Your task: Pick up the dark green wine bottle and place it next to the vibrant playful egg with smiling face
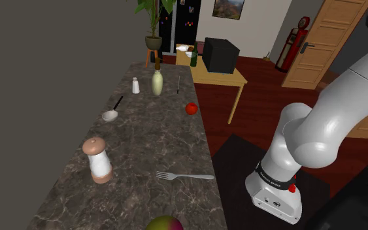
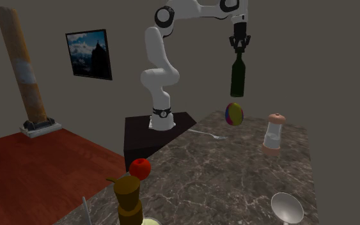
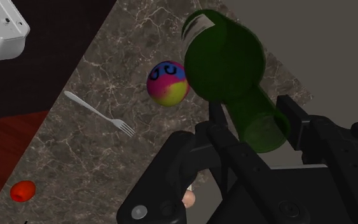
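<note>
- Counter [image 1: 150, 144]: dark veined stone, long and narrow. One long edge runs against a grey wall; the other is open to the floor and the stand [image 2: 153, 137]. Widest bare stretch lies mid-length, between the fork and the tomato.
- Arm [image 2: 159, 70]: one, white, rising from the stand and reaching out over the counter's near end.
- Wine bottle [image 2: 238, 77]: one, dark green, hanging clear of the stone. Long axis vertical, neck up, base down. Jaws closed around the neck. In the second exterior view its base sits just above the egg, not touching. The wrist view looks down its length [image 3: 228, 60], with the egg just beside the body.
- Grinder [image 1: 98, 160]: one, upright, white body with a pinkish cap, on the wall side, well apart from the egg.
- Pale corked bottle [image 1: 157, 82]: one, upright, at the far end.
- Egg [image 3: 167, 83]: one, pink, yellow and blue, face markings showing, bare stone all round it.
- Fork [image 3: 100, 113]: one, flat, near the open edge, near the egg but apart.
- Spoon [image 1: 112, 112]: one, on the wall side.
- Tomato [image 1: 191, 108]: one, red, close to the open edge.
- Shaker [image 1: 135, 85]: one, small, beside the pale bottle.
</note>
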`<state>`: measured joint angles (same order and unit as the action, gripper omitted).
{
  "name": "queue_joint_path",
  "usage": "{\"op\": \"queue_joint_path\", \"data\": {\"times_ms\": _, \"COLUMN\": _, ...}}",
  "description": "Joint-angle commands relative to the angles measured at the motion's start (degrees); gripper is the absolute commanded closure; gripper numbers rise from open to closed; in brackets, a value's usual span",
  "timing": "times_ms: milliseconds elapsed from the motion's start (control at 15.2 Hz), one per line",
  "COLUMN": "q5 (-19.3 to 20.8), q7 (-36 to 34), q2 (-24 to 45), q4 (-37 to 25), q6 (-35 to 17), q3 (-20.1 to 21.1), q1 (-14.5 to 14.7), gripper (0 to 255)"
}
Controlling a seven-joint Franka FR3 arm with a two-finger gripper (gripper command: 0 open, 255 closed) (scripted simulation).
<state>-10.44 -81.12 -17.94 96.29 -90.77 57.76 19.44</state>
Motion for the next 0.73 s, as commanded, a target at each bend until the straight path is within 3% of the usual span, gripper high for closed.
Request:
{"op": "queue_joint_path", "data": {"times_ms": 0, "q5": -0.6, "q7": 0.5, "q2": -0.9, "q4": 2.1, "q6": -1.5, "q3": -0.5, "q1": 0.4, "gripper": 255}}
{"op": "queue_joint_path", "data": {"times_ms": 660, "q5": -2.6, "q7": 1.5, "q2": -3.1, "q4": 11.3, "q6": -9.0, "q3": -0.9, "q1": 1.8, "gripper": 255}}
